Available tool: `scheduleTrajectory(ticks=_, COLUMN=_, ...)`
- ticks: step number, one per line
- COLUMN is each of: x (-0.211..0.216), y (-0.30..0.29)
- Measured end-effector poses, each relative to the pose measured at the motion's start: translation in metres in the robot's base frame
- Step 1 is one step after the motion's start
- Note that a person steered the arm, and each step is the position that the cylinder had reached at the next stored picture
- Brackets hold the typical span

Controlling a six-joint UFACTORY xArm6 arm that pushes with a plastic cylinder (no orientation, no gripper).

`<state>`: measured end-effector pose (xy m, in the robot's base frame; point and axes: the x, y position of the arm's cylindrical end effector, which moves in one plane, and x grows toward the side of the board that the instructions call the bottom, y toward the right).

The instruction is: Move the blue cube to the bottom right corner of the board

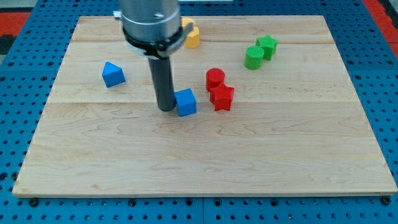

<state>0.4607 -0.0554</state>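
Note:
The blue cube [186,102] sits near the middle of the wooden board [205,168]. My tip [166,109] rests on the board right at the cube's left side, touching or nearly touching it. The rod rises from there to the arm's grey housing at the view's top. The board's bottom right corner [382,186] lies far to the right and below the cube.
A red star block [222,97] lies just right of the blue cube, with a red cylinder [215,78] above it. A blue wedge-like block [112,74] is at the left. Two green blocks [260,51] are top right. A yellow block [192,36] is partly behind the arm.

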Motion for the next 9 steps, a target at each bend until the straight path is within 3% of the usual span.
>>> scheduleTrajectory(ticks=1, x=-0.024, y=-0.022)
scheduleTrajectory(ticks=2, x=-0.015, y=0.029)
scheduleTrajectory(ticks=3, x=0.056, y=0.101)
scheduleTrajectory(ticks=4, x=0.093, y=0.176)
scheduleTrajectory(ticks=5, x=0.092, y=0.101)
scheduleTrajectory(ticks=6, x=0.048, y=0.072)
scheduleTrajectory(ticks=7, x=0.026, y=0.129)
scheduleTrajectory(ticks=8, x=0.038, y=0.211)
scheduleTrajectory(ticks=9, x=0.075, y=0.252)
